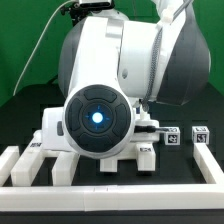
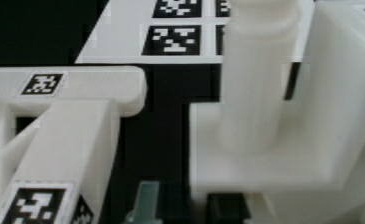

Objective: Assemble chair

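Note:
In the wrist view my gripper [image 2: 188, 206] hovers low over the black table, its two fingertips close together with nothing seen between them. One fingertip [image 2: 152, 200] is over the dark gap between two white chair parts. Beside it lies a tagged white frame piece [image 2: 63, 95] with slanted bars. On the other side stands a chunky white block with an upright post [image 2: 264, 90]. In the exterior view the arm's big white body [image 1: 100, 75] hides the gripper and most of the chair parts [image 1: 55, 135].
The marker board [image 2: 134, 30] lies beyond the two parts. Two small tagged white blocks [image 1: 171, 138] [image 1: 200, 137] sit at the exterior view's right. A low white border rail [image 1: 110, 196] runs along the front and the left of the table.

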You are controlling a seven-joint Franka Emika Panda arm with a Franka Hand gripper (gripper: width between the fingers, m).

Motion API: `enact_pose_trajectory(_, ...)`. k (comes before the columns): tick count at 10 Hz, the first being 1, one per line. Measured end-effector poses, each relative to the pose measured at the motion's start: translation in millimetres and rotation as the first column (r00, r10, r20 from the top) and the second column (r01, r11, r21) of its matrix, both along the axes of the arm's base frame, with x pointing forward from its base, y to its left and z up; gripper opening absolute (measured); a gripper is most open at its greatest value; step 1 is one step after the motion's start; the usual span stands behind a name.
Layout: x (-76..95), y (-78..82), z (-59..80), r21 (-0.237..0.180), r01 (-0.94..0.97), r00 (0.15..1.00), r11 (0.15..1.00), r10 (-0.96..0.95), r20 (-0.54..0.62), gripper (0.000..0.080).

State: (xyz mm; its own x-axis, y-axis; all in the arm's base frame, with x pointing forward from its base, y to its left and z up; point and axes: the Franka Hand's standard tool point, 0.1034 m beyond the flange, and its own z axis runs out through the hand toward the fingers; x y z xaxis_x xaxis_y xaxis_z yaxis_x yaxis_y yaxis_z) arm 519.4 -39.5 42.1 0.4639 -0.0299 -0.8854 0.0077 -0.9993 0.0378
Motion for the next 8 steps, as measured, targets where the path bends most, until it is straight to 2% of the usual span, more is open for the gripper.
enact_pose_trajectory(5, -1.0, -3.8, -0.7, 0.007, 0.005, 1.0, 1.0, -0.005, -0.003, 0.0031)
enact_pose_trajectory(6, -0.1, -4.3, -1.6, 0.005, 0.004, 1.0, 1.0, -0.004, 0.003, 0.0118)
enact_pose_trajectory(7, 0.0, -4.5, -1.8, 0.005, 0.005, 1.0, 1.0, -0.005, 0.003, 0.0118)
enact_pose_trajectory(8, 0.3, -4.7, -1.9, 0.005, 0.005, 1.0, 1.0, -0.005, 0.005, 0.0322)
